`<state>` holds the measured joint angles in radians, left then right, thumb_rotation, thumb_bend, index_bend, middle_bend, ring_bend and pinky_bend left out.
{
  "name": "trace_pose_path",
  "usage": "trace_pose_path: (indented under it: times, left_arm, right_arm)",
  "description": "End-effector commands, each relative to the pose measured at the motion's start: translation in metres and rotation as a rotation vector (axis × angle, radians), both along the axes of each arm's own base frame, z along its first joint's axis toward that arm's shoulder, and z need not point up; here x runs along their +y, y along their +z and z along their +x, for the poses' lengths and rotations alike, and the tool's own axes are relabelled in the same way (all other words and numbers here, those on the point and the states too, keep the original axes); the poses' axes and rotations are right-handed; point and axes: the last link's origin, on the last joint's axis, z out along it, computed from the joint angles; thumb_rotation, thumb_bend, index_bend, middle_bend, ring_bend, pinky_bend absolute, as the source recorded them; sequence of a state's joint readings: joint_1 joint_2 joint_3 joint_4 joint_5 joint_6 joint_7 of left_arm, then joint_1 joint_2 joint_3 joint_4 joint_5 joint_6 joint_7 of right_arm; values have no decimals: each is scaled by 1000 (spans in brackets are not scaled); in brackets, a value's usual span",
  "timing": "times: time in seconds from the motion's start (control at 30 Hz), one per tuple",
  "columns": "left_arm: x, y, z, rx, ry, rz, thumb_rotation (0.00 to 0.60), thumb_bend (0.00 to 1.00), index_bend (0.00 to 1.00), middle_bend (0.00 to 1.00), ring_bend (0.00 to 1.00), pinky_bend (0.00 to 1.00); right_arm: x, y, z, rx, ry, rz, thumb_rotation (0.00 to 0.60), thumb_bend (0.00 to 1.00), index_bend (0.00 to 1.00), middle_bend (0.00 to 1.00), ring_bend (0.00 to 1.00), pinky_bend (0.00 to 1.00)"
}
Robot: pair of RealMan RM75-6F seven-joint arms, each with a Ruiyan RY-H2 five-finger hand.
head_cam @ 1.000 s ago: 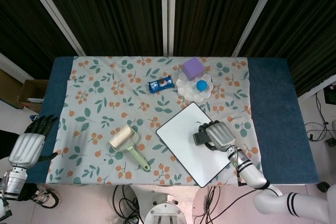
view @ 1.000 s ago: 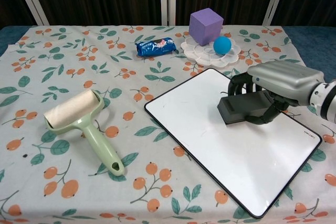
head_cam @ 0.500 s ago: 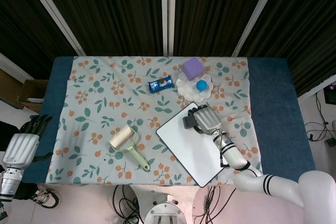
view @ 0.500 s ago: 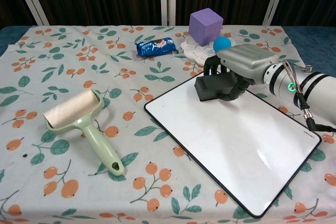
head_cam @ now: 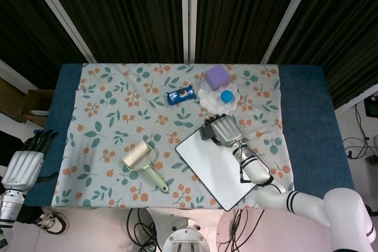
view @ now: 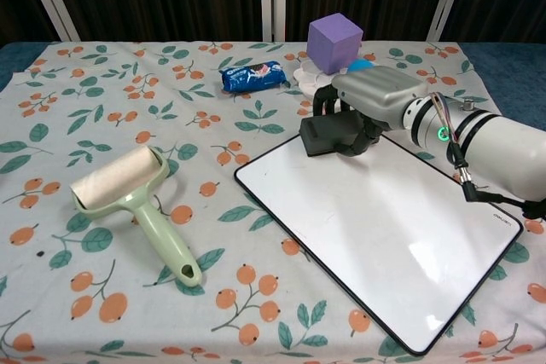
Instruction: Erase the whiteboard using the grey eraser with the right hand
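Grey eraser [view: 331, 135] gripped in right hand [view: 375, 91] at far corner of whiteboard [view: 384, 223].
White palette tray [head_cam: 208, 95]: holds blue ball [head_cam: 226, 96], with purple cube [head_cam: 216, 76] seemingly on its rim. Lint roller [view: 132, 190] and blue snack packet [view: 252, 76] lie on the floral-clothed counter [view: 128, 83]. Left hand [head_cam: 25, 163] off counter's edge, fingers apart, holding nothing.

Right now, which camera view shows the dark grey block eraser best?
The chest view: the dark grey block eraser shows its side under the right hand at the whiteboard far edge. In the head view, only a small corner shows beside the hand.
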<state>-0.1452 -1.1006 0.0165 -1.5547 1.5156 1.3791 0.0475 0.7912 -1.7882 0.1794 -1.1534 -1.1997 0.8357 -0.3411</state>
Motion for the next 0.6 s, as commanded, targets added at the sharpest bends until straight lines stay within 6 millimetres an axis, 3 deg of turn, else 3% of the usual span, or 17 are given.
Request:
trace_pose_path:
  times: [0.03, 0.37, 0.6]
  left_arm:
    - [0, 0, 0, 2, 1, -3, 600, 0, 68, 61, 36, 161]
    - [-1, -1, 0, 2, 5, -8, 600, 0, 67, 62, 36, 161]
    - [0, -5, 2, -3, -4, -20, 600, 0, 68, 61, 36, 161]
  right_arm:
    - [7, 2, -3, 1, 12, 21, 600, 423, 867, 714, 674, 789]
    - [44, 33, -16, 8, 80, 71, 600, 422, 867, 715, 674, 789]
    - [73, 58, -51, 54, 33, 117, 600, 422, 867, 715, 674, 789]
